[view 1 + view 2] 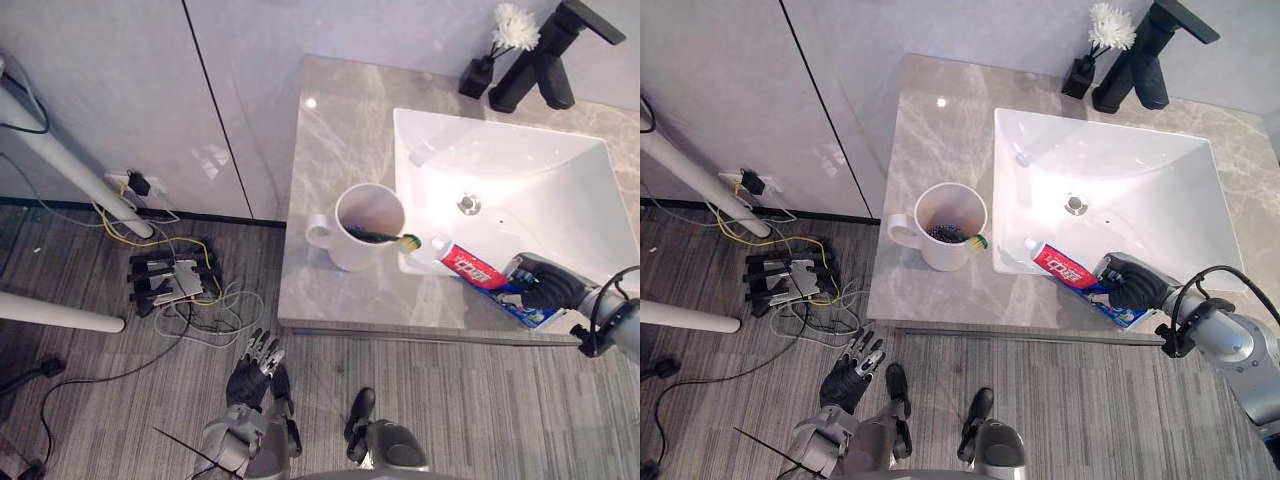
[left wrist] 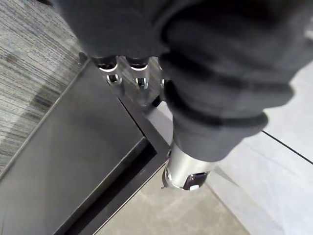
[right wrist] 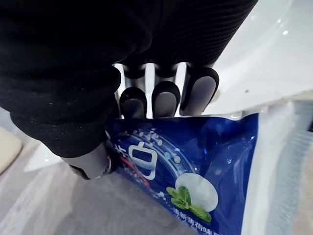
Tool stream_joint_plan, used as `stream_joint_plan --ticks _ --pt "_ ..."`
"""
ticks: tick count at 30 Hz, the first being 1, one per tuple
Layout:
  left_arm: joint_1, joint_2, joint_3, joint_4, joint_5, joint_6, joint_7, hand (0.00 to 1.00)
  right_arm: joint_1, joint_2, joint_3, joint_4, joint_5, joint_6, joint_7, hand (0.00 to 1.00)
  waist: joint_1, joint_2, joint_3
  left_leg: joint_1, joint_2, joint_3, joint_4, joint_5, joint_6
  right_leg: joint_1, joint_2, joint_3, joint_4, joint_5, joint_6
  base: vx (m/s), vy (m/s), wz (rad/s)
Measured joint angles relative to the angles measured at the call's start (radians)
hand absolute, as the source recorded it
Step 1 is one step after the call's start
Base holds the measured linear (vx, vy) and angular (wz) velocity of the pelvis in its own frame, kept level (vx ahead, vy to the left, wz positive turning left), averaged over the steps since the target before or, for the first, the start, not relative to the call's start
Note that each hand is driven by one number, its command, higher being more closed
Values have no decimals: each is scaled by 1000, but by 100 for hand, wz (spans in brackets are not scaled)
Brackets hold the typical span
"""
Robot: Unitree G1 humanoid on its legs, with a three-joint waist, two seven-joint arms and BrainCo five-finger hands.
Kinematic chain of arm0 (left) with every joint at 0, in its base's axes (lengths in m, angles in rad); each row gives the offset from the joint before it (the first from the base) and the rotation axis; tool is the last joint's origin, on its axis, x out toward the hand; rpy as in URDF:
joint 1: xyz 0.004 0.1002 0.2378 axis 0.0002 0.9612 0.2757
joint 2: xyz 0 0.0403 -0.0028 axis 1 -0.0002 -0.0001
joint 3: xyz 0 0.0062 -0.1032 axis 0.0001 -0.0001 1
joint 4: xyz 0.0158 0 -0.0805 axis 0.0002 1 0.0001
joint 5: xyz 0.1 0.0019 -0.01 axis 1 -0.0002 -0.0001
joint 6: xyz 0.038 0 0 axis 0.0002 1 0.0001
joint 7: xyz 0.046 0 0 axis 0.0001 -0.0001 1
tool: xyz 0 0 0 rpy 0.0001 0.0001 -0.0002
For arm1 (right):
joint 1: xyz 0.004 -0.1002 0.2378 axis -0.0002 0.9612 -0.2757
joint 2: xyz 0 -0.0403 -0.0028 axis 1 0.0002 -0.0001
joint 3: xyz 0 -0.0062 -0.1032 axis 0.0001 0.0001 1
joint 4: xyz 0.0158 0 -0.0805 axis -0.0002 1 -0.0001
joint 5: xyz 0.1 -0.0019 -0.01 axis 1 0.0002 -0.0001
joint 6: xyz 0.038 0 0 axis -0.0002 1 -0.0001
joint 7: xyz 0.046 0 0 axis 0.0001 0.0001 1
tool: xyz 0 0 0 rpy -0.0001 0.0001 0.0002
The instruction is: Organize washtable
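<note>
Slack-fingered, left hand (image 1: 250,378) hangs idle while right hand (image 1: 548,288) pinches the tail of the toothpaste tube (image 1: 468,267), likely to carry it to the mug (image 1: 368,228).

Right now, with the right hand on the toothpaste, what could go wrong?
The right hand grips the tail of the toothpaste tube, which lies on the sink rim near the edge of the counter; a slip could drop it.
Its cap end is close to the mug and toothbrush; a swing might knock them.
</note>
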Motion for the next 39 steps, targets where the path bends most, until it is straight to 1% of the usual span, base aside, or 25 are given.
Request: stream_joint_plan --ticks 6,9,11,13,14,15,16,18,19,20,22,23,24,25,26,27,28,29,30,32,33,34,35,37,39 --pt "0 0 4 -1 -24 0 0 0 -9 1 15 22 -6 -1 4 100 10 0 0 10 -3 -10 -5 -1 -2 16 -3 -11 0 -5 -6 -3 12 5" --pt "0 -1 21 -2 -26 0 3 0 -81 11 30 113 -14 0 -7 100 12 1 -2 10 -3 -10 -5 -1 -1 16 -3 -11 1 -5 -6 0 0 0" --pt "-1 -5 44 -2 -26 0 5 0 -161 24 30 218 -23 15 -25 100 12 3 -4 10 -4 -12 -5 0 0 17 -4 -12 1 -5 -6 8 7 2" --pt "-6 -23 92 -15 -27 1 26 0 -304 52 23 418 -25 59 -65 100 11 11 -21 10 -6 -19 -5 3 3 22 -4 -19 -3 -1 0 40 10 9" --pt "-22 -34 130 -28 -29 0 35 0 -379 52 -11 499 -26 76 -91 100 11 27 -33 12 -8 -23 -5 3 3 28 -4 -25 -7 -1 0 45 4 10" --pt "-32 -40 153 -36 -29 -2 44 0 -416 53 -35 525 -25 89 -122 100 11 37 -41 13 -8 -23 -5 3 4 29 -4 -26 -7 -1 1 48 0 6" --pt "-52 -47 199 -45 -30 -14 55 0 -481 56 -92 549 -21 97 -180 100 13 57 -62 13 -8 -24 -5 5 7 31 -4 -28 -10 -1 1 45 -3 3" --pt "-73 -52 272 -79 -37 -17 72 0 -558 57 -162 543 -15 99 -245 100 10 77 -85 18 -7 -25 -2 6 7 44 -1 -34 -21 0 1 76 -20 9" --pt "-103 -54 365 -127 -47 -26 91 0 -613 57 -235 519 0 101 -301 100 11 87 -105 28 -6 -32 1 6 6 63 4 -46 -34 0 2 76 -36 15" --pt "-115 -52 406 -145 -53 -31 96 0 -630 57 -259 506 11 101 -320 100 12 90 -118 29 -6 -36 1 6 6 68 6 -50 -38 0 2 69 -48 18" --pt "-156 -9 532 -188 -63 -49 120 0 -684 59 -305 443 72 99 -384 100 12 98 -152 41 -2 -50 1 6 6 90 12 -64 -44 0 2 68 -46 14" --pt "-180 68 584 -190 -63 -56 135 0 -711 77 -315 384 119 91 -405 100 15 99 -173 53 -1 -50 1 7 5 102 14 -63 -44 0 2 41 -26 5" --pt "-181 86 590 -190 -63 -56 135 0 -713 83 -315 372 128 89 -410 100 16 99 -180 54 0 -50 1 7 4 103 14 -63 -44 0 2 19 -13 -5" --pt "-199 165 605 -190 -63 -55 138 0 -715 110 -314 312 160 81 -426 100 25 101 -197 60 0 -50 1 8 4 108 15 -63 -44 0 2 0 0 0" --pt "-226 255 604 -191 -63 -50 137 0 -719 145 -307 260 186 67 -429 100 27 103 -199 74 0 -55 1 8 3 124 15 -66 -44 0 1 -5 4 5" --pt "-246 300 603 -191 -63 -44 137 0 -720 162 -297 237 193 62 -429 100 29 104 -200 78 -1 -58 0 8 2 130 15 -67 -44 0 1 -55 23 12" --pt "-297 394 597 -190 -62 -28 136 0 -720 194 -265 194 208 56 -428 100 34 105 -202 82 -1 -65 -5 8 1 135 15 -69 -43 -2 -1 -81 26 8" --pt "-329 437 589 -188 -62 -26 135 0 -720 211 -249 173 216 54 -424 100 39 105 -202 82 -2 -67 -6 7 0 135 15 -69 -42 -4 -4 -160 54 5" --pt "-431 520 536 -183 -62 -21 134 0 -720 261 -199 131 230 48 -420 100 57 106 -202 80 -5 -71 -7 5 -5 133 11 -69 -40 -11 -4 -148 52 3" --pt "-539 569 445 -181 -63 -21 132 0 -722 324 -135 100 246 47 -416 100 64 112 -206 78 -6 -80 -7 4 -11 135 9 -78 -32 -15 -8 -155 71 15" --pt "-624 584 351 -180 -64 -21 132 0 -728 380 -72 81 264 47 -415 100 78 115 -209 76 -7 -85 -7 7 -14 134 7 -88 -26 -17 -5 -149 76 26" --pt "-702 584 255 -180 -65 -20 132 0 -739 438 -8 66 275 49 -412 100 79 118 -211 71 -7 -95 -7 10 -18 134 7 -94 -24 -17 -5 -93 47 26" --pt "-736 584 210 -180 -66 -19 132 0 -749 470 26 60 276 51 -406 100 80 119 -211 67 -9 -105 -7 13 -22 134 8 -99 -25 -17 -5 -86 40 32" --pt "-835 563 80 -180 -66 -10 147 0 -780 570 149 35 284 65 -383 100 80 119 -212 54 -9 -128 -7 27 -30 134 13 -120 -32 -11 -9 -65 24 30" --pt "-884 517 22 -180 -66 -9 172 0 -803 629 233 13 284 75 -365 100 84 119 -213 42 -7 -136 -7 37 -22 135 18 -130 -43 -2 -7 -4 4 21"
